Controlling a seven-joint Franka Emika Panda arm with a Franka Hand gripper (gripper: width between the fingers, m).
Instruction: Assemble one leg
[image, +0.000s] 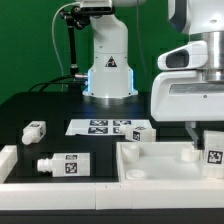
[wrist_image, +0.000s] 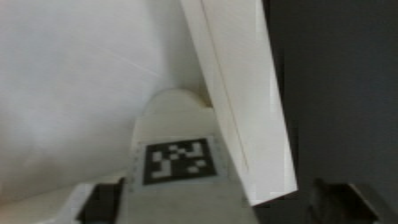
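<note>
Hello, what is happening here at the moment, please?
A robot arm is putting furniture together from loose white parts. Its hand is low at the exterior view's right, over the wide white panel, with a tagged leg between its fingers; the wrist view shows that leg close against the panel's raised edge. Whether the fingers actually press it, I cannot tell. Other tagged legs lie loose on the black table, near the marker board.

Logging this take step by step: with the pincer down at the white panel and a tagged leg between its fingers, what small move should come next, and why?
Probably closing the fingers on the leg. The wrist view shows the leg between the pincer fingers, its tip against the white panel; whether it is seated cannot be told. In the exterior view the pincer is low over the panel.
</note>
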